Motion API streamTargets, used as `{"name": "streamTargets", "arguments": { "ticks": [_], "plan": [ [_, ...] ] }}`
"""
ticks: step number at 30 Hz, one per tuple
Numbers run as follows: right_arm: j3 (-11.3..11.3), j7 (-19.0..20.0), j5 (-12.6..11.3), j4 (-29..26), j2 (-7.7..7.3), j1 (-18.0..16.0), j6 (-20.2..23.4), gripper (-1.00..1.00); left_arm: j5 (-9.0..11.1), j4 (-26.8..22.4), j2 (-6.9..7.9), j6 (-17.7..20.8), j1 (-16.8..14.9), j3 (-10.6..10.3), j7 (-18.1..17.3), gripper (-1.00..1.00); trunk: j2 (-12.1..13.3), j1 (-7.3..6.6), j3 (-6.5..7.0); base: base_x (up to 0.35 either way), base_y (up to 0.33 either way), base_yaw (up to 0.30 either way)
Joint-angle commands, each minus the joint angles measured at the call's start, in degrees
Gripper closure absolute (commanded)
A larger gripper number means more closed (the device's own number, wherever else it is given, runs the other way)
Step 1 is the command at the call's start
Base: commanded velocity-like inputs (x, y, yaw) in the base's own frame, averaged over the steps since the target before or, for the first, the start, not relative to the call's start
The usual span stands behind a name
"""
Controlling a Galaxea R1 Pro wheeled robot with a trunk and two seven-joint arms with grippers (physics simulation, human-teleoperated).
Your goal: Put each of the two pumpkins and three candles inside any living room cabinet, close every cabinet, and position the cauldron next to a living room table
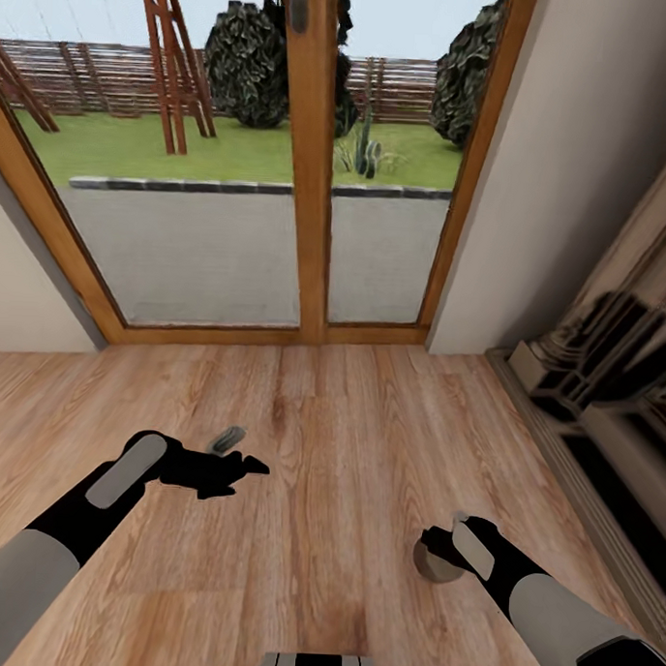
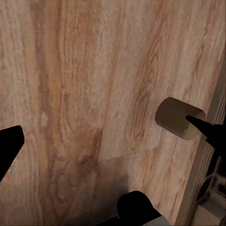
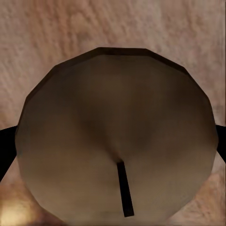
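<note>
My right gripper (image 1: 449, 549) is shut on a beige candle (image 1: 433, 564), held low over the wooden floor at the right. In the right wrist view the candle's faceted round end with a dark wick (image 3: 117, 136) sits between the dark fingers (image 3: 6, 147). My left gripper (image 1: 245, 450) hangs open over the floor at the left, with nothing between its fingers. The left wrist view shows that same candle (image 2: 175, 117) farther off, beyond the open left gripper (image 2: 108, 141). The pumpkins and the cabinet are out of view.
A wooden-framed glass door (image 1: 309, 177) stands straight ahead, with a garden behind it. A beige wall (image 1: 563, 169) lies to its right. A pale moulded structure (image 1: 613, 365) runs along the right side. Wooden floor (image 1: 329, 420) lies between me and the door.
</note>
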Motion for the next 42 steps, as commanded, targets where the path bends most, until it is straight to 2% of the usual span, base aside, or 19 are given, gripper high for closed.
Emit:
{"name": "streamTargets", "arguments": {
  "ticks": [1,7,24,31,42],
  "plan": [
    [0.48,-0.50,-0.70,-0.12,-0.06,-0.02,0.19,1.00,0.45,-0.15,0.02,-0.02,-0.03,-0.09,1.27,-1.00,0.00,-0.03,0.23,0.000,0.000,-0.229],
    [0.43,-0.55,-0.75,-0.12,-0.06,-0.01,0.29,1.00,0.28,-0.25,0.01,-0.02,-0.03,0.05,2.38,-1.00,0.08,-0.19,1.88,-0.025,0.003,-0.240],
    [0.44,-0.57,-0.68,-0.12,-0.06,-0.01,0.29,1.00,0.24,-0.29,-0.07,-0.02,-0.03,-0.23,2.43,-1.00,0.31,-0.62,6.58,-0.297,0.091,-0.247],
    [0.45,-0.56,-0.67,-0.12,-0.06,-0.02,0.29,1.00,0.20,-0.26,-0.11,-0.02,-0.03,-0.31,2.44,-1.00,0.43,-0.82,8.51,-0.051,0.007,-0.248],
    [0.47,-0.56,-0.68,-0.09,-0.06,-0.02,0.29,1.00,0.07,-0.12,-0.46,-0.04,-0.03,-0.36,2.59,-1.00,4.84,-3.24,11.09,-0.001,0.000,-0.248]
  ]
}}
